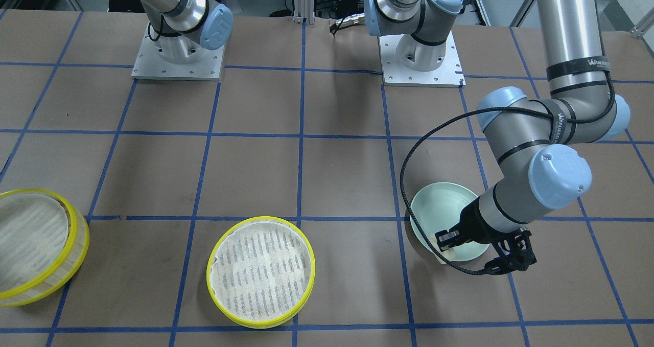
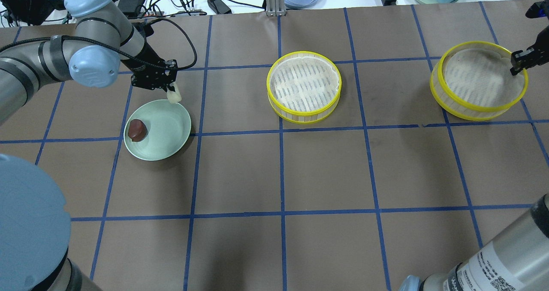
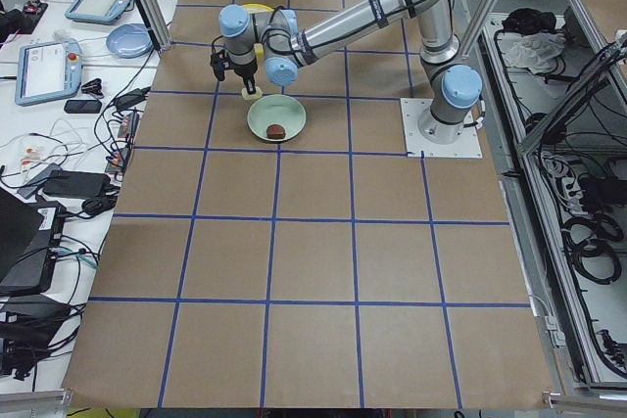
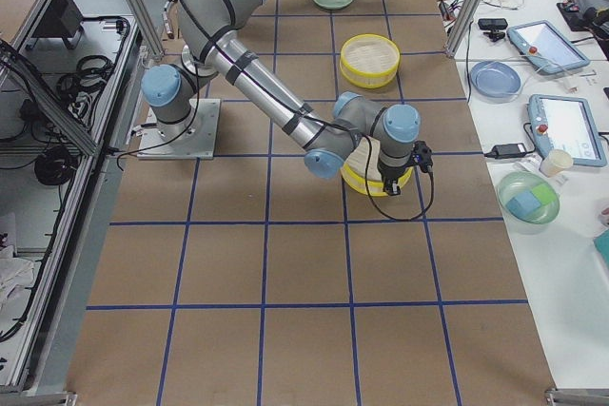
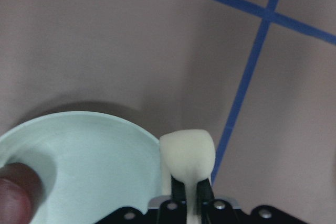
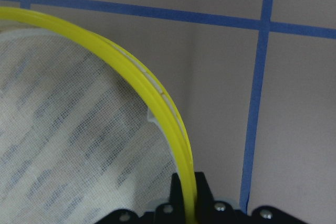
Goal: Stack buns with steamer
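Brown bun [image 2: 137, 130] lies in plate [image 2: 171, 130]

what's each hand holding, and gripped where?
Left hand pinches the pale cream rounded bun by its wrist-side end. Right hand clamps the yellow rim of a round bamboo steamer tier, one finger inside, one outside.

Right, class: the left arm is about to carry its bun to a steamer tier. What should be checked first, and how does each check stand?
1. The left fingers pinch the pale cream rounded bun: ok.
2. The middle yellow-rimmed bamboo steamer tier is empty: ok.
3. The dark reddish-brown bun rests on the mint-green round plate: ok.
4. The right fingers clamp the other yellow-rimmed tier at its rim: ok.
5. That tier is off the brown table: cannot tell.
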Motion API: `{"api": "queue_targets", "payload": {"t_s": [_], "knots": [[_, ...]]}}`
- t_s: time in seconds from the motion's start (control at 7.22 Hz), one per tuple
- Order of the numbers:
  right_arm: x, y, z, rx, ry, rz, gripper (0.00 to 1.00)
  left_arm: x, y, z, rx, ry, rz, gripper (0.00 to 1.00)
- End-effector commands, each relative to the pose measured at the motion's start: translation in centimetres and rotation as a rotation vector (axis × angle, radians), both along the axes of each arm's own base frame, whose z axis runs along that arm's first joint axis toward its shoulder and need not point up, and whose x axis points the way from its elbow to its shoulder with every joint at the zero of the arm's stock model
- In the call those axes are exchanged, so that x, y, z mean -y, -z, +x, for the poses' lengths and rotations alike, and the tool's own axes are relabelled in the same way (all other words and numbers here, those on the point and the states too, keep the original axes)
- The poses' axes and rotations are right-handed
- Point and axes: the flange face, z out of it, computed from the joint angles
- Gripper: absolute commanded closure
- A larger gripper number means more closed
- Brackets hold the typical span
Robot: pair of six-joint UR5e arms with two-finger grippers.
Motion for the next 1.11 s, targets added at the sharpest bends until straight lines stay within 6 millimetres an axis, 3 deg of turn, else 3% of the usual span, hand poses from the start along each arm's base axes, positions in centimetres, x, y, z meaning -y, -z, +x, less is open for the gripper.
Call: {"api": "queue_targets", "payload": {"t_s": [0.0, 0.14, 0.28, 0.55, 0.69, 0.83, 0.97], "knots": [[-0.1, -1.0, 0.5, -0.003, 0.006, -0.005, 1.00, 0.2, -2.1, -9.7, -0.090, -0.084, -0.145, 1.00], [-0.3, -2.5, 1.3, -0.010, 0.000, -0.010, 1.00, -0.3, -1.9, -13.2, -0.107, -0.064, -0.162, 1.00], [-0.9, -5.4, 3.3, -0.003, 0.019, -0.004, 1.00, -1.2, -1.5, -16.8, -0.191, -0.077, -0.137, 1.00], [-0.1, -5.7, 7.0, 0.002, 0.042, 0.015, 1.00, -3.1, 0.0, -22.6, -0.211, -0.043, -0.111, 1.00], [-0.4, -7.2, 8.5, -0.025, 0.073, 0.011, 1.00, -2.9, 0.6, -23.4, -0.224, -0.031, -0.133, 1.00], [-0.9, -7.9, 11.5, -0.029, 0.049, 0.006, 1.00, -2.6, 1.6, -23.5, -0.228, -0.030, -0.137, 1.00], [-1.2, -7.3, 13.4, -0.014, 0.111, 0.020, 1.00, -2.3, 2.8, -24.0, -0.270, -0.021, -0.124, 1.00]]}}
